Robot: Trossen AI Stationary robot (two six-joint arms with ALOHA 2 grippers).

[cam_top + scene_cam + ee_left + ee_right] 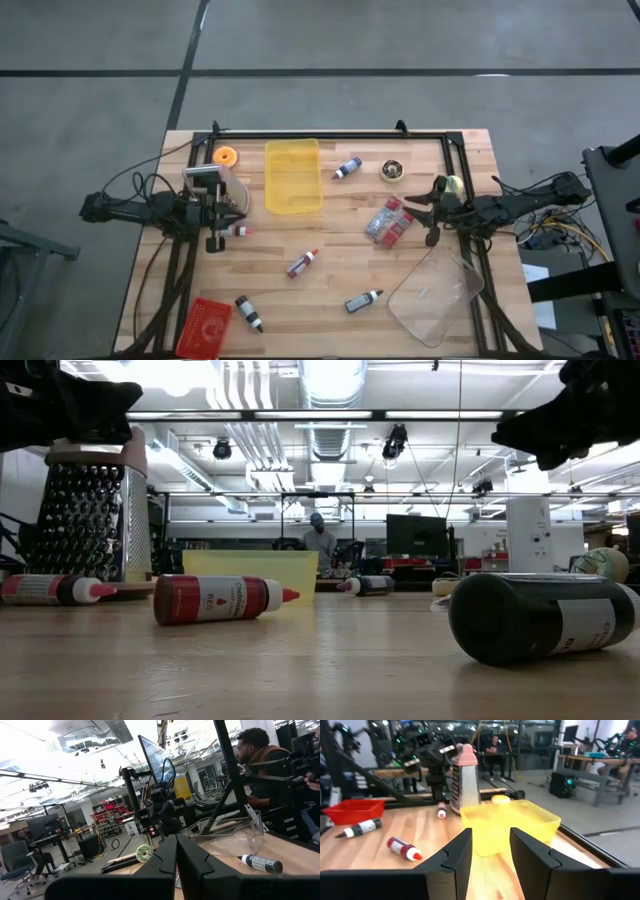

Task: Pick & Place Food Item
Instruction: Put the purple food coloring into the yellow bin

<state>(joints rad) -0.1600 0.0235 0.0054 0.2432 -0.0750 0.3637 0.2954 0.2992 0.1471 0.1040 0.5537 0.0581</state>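
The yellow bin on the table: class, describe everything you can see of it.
The yellow bin is a rectangular, translucent, plastic-looking tub with low walls and an open top, standing upright toward the far edge of the wooden table. It looks empty. A metal box grater stands beside it, toward the left arm. Nothing visibly touches it; neither gripper holds it.

Left gripper (176,851): its two dark fingers (162,862) were pressed together, holding nothing.
Clear container (235,834): stood on the wooden table (295,860) beyond the fingers.
Bottle (262,863): lay on its side just beside the container (dark body, white label).
Ball: lay farther back.
Person (260,762): sat beyond the table.
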